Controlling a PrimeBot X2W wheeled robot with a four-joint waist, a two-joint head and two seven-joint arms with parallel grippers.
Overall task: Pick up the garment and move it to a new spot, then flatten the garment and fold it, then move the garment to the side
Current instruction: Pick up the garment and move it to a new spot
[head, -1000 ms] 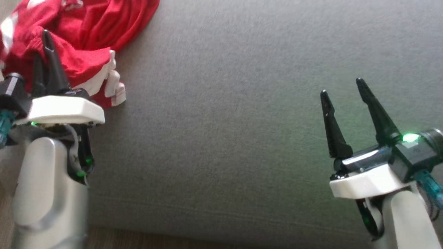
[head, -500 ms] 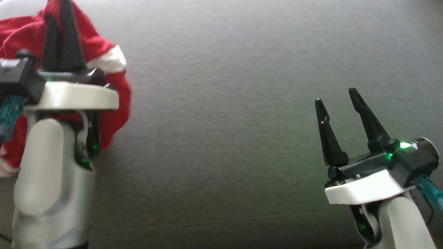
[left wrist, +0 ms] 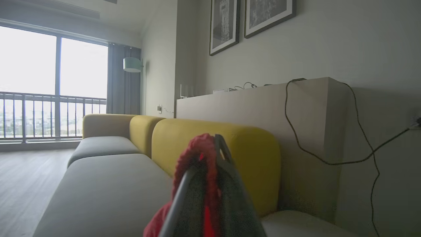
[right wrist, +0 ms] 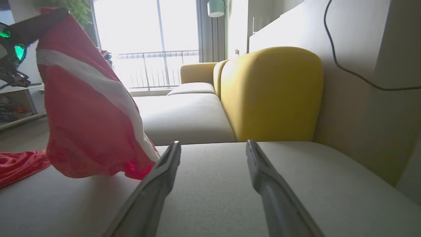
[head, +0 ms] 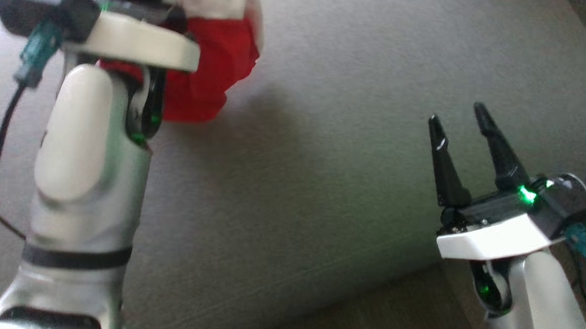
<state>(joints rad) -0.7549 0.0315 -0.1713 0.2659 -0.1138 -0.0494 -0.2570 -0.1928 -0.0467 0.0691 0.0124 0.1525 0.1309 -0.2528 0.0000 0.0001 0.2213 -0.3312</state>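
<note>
While the left claw (left wrist: 213, 149) pinches the garment (head: 212, 80), it seemingly dangles.

1 garment (head: 213, 65), red w/ white band, top left of head view. 2 tools: left tool (left wrist: 212, 148), bottom centre of left wrist view; right tool (head: 456, 114), lower right of head view. 2 fingers (head: 446, 167) per tool. Left wrist view, approx. by position: 3 yellow back cushions (left wrist: 250, 148), mid-frame; 3 grey seat cushions (left wrist: 105, 191), lower left; 2 framed pics (left wrist: 224, 26), top centre; 1 floor lamp (left wrist: 132, 64); 2 window panes (left wrist: 29, 65), upper left; 1 curtain (left wrist: 123, 79); 1 long dark cable (left wrist: 329, 163), right side.
</note>
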